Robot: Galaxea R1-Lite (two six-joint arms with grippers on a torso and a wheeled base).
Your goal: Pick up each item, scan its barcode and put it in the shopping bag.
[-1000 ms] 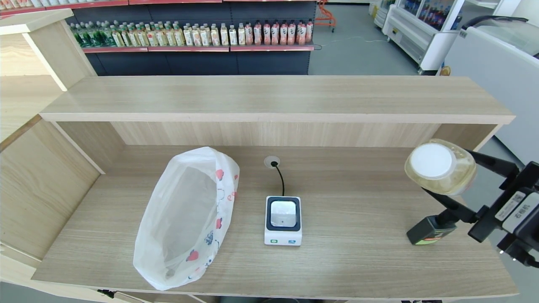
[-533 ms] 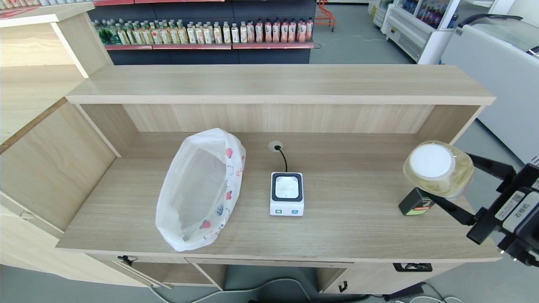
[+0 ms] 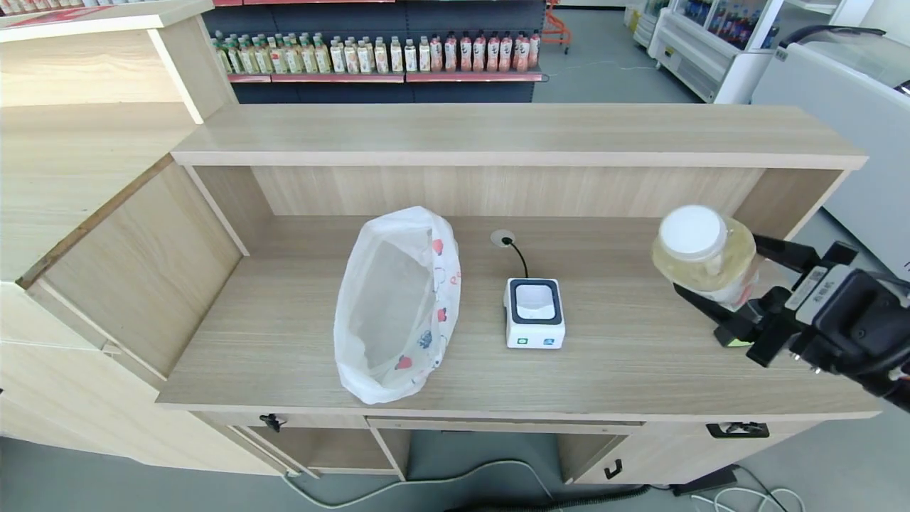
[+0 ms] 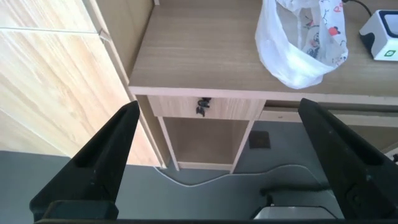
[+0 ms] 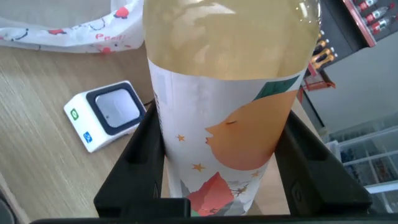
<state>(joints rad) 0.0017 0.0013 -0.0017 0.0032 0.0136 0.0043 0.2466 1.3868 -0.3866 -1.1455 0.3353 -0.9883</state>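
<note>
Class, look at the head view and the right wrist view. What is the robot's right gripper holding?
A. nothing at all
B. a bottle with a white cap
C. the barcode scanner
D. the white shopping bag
B: the right gripper has a black finger on each side of the bottle, which it holds clear of the counter near its right end.

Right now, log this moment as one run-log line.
right gripper shut on bottle, above right end of counter | left gripper open, empty | shopping bag open, left of scanner
</note>
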